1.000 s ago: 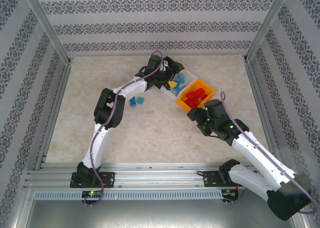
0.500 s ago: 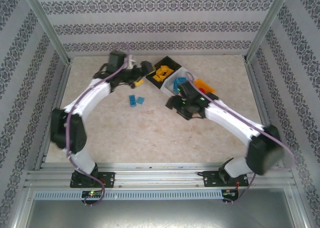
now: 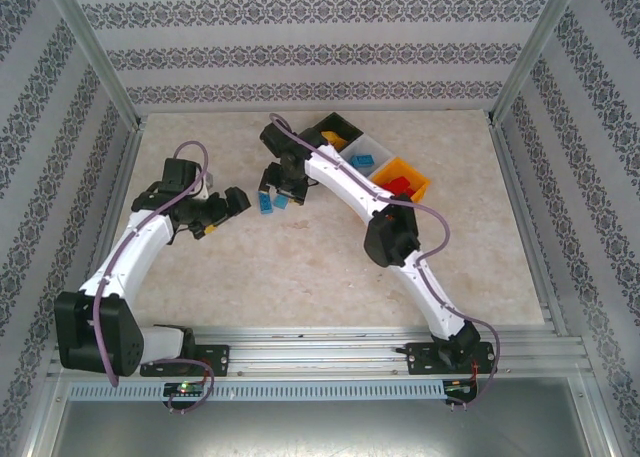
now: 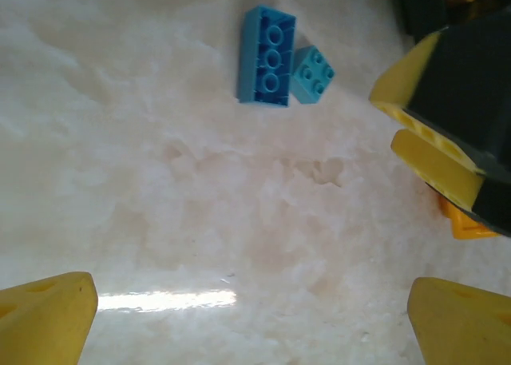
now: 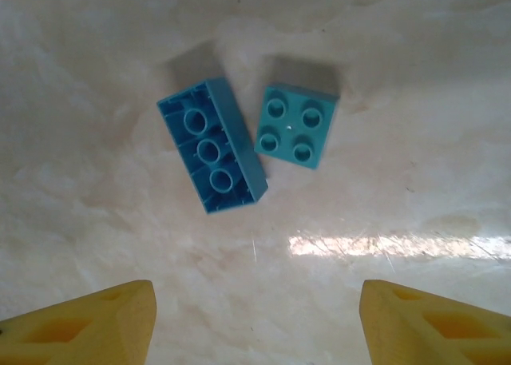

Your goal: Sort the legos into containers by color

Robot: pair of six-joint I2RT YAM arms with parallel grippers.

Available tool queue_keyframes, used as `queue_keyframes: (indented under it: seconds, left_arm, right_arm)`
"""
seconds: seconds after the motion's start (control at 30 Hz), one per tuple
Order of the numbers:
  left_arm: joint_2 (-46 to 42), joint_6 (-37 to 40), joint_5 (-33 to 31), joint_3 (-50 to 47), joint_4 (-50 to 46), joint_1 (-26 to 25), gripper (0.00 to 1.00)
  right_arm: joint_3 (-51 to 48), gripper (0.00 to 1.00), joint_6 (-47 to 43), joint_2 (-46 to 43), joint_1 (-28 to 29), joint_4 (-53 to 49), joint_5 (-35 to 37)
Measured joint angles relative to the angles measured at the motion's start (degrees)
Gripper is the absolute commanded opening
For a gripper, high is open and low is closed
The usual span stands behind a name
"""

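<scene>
Two blue legos lie side by side on the table: a long brick (image 3: 265,203) (image 5: 211,145) (image 4: 267,57) turned hollow side up, and a small square teal one (image 3: 282,201) (image 5: 297,125) (image 4: 313,73) studs up. My right gripper (image 3: 280,189) (image 5: 259,321) hovers open just above them, nothing between its yellow fingertips. My left gripper (image 3: 230,209) (image 4: 254,321) is open and empty, left of the bricks. The black bin (image 3: 347,125) holds yellow bricks, the white-grey bin (image 3: 378,149) blue ones, the orange-yellow bin (image 3: 420,177) red ones.
The three bins stand in a diagonal row at the back right. In the left wrist view the right gripper's yellow fingers (image 4: 435,153) are close on the right. Aluminium frame rails (image 3: 100,97) border the table. Bare marble surface (image 3: 300,277) lies in front.
My left gripper has pulled back from the black bin to the table's left side. My right arm has swung left from the bins and now stands over the two blue bricks.
</scene>
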Motion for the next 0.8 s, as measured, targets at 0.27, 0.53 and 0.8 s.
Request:
queue_keyframes:
  seconds: [0.27,0.53,0.8]
  left_arm:
    - [1.8,1.6,-4.0,0.6,-2.8,0.1,1.0]
    - [3.0,1.7,-3.7,0.6,-3.1,0.1,1.0]
    - [3.2,1.7,-3.6,0.6,-3.1,0.1,1.0]
  right_arm:
    - [0.8,0.58,6.3,2.3,0.0,-3.4,1.0]
    - [-0.2,0.55,9.3,2.7,-0.7,-0.5,1.0]
    - [0.8,0.48,11.0,6.8,-1.2,1.8,0.5]
